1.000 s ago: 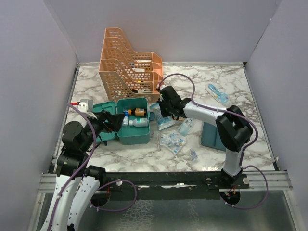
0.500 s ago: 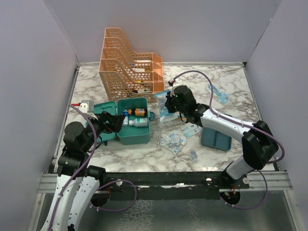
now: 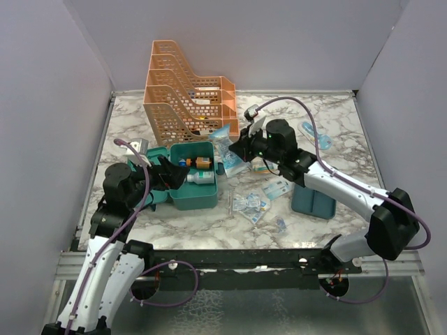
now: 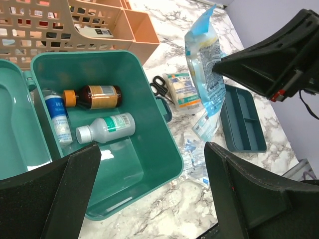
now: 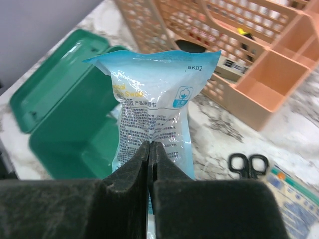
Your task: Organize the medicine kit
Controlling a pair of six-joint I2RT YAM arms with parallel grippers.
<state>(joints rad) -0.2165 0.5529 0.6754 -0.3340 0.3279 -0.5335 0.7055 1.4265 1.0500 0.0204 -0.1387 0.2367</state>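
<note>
The medicine kit [image 3: 199, 198] lies open near the left edge of the table [image 3: 339, 118], bottles [image 4: 105, 128] inside. Its divided tray [image 3: 312, 200] sits apart toward the right. The right gripper [image 5: 149, 149] is clenched on a blue swab packet [image 5: 154, 99] just right of the kit — the left gripper [image 3: 173, 179] hangs released over the kit.

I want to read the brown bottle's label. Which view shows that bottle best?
The left wrist view: the brown bottle lies close and unobstructed in the open box, label up. The top view shows it tiny. The right wrist view does not show it; a packet fills its middle.
</note>
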